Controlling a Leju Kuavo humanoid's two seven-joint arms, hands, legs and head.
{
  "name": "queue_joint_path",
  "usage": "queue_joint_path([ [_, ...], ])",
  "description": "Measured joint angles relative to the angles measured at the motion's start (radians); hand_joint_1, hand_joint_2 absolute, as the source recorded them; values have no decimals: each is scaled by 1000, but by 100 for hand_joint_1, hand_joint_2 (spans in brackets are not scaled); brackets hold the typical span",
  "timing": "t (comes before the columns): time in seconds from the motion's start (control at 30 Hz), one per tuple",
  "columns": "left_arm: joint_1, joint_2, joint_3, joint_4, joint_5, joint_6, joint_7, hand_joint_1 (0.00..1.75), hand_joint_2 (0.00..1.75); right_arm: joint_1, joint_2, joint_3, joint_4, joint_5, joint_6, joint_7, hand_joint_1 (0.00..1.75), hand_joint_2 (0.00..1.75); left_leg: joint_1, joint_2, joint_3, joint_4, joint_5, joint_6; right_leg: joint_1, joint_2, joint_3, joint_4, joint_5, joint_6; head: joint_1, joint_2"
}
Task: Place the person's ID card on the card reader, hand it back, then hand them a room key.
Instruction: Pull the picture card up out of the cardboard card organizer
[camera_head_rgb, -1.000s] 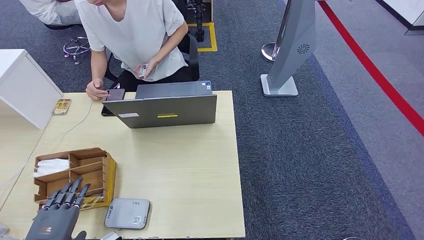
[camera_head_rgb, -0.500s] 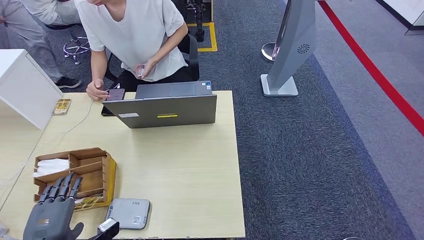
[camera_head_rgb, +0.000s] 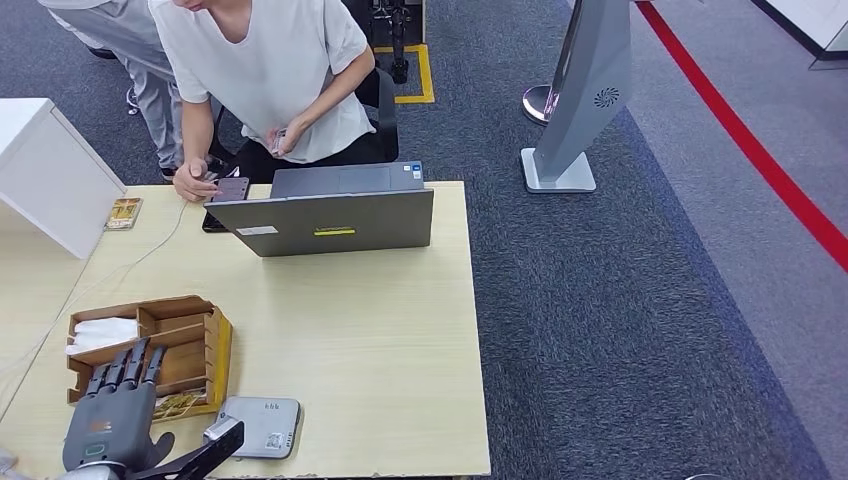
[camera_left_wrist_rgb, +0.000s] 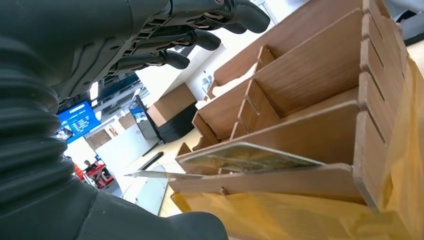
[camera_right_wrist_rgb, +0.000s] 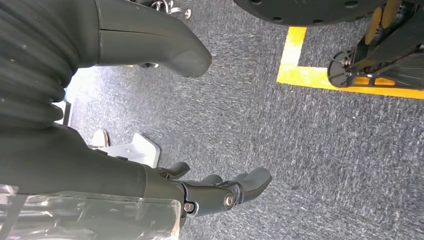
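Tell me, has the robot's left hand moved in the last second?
Yes. The left hand has shifted slightly forward at the wooden organizer, its fingertips still over it.

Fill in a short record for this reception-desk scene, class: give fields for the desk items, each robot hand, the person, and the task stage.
Card reader: grey card reader flat at the desk's near edge, nothing on it
Organiser: wooden organiser left of the reader, cards in its near slot
Laptop: laptop open toward the person
Left hand: left hand fingers spread, holding nothing, by the organiser
Right hand: right hand hangs over carpet, holding nothing
Person: person seated behind the laptop, holding a small card
Stage: no card on the reader yet
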Motion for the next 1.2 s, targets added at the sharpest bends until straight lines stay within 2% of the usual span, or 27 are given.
queue_joint_path([
  [0.27,-7,-11,-5,28,0,1,0,0,175,-5,0,0,0,17,1,-8,0,175,0,0,0,0,0,0,0,0,0,0,0,0,0,0],
  [0.4,-9,-14,-14,42,0,7,0,175,175,-7,0,0,1,17,1,-10,0,175,0,0,0,0,0,0,0,0,0,0,0,0,0,0],
  [0.83,-9,-19,-16,62,0,82,-52,175,175,-4,0,1,1,9,0,-10,0,175,0,0,0,0,0,0,0,0,0,0,0,0,0,0],
  [1.2,-8,-15,-16,65,0,118,-45,175,175,10,0,13,-1,-12,0,1,0,175,0,0,0,0,0,0,0,0,0,0,0,0,0,0],
])
